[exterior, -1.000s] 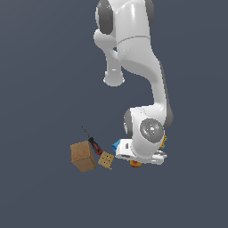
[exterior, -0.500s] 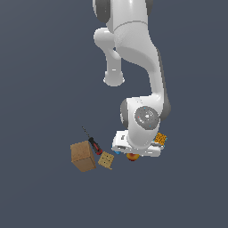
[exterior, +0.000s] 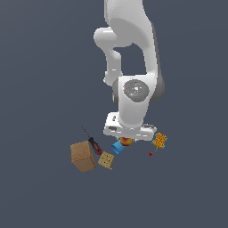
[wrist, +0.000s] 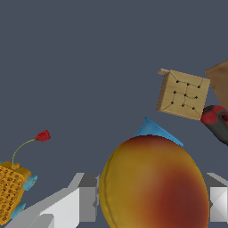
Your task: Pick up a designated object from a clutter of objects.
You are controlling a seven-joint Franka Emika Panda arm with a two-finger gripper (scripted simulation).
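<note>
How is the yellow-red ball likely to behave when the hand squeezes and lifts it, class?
The ball looks round and smooth, so it may slip or squirt out unless the fingers stay closed across its widest part. Nudged, it would not roll into the blue cup, as it is already held off the surface. Its solid, unbroken surface suggests it stays stiff, though weight cannot be judged.

Flat even render light; no cast shadows; no glare; edges slightly soft
</note>
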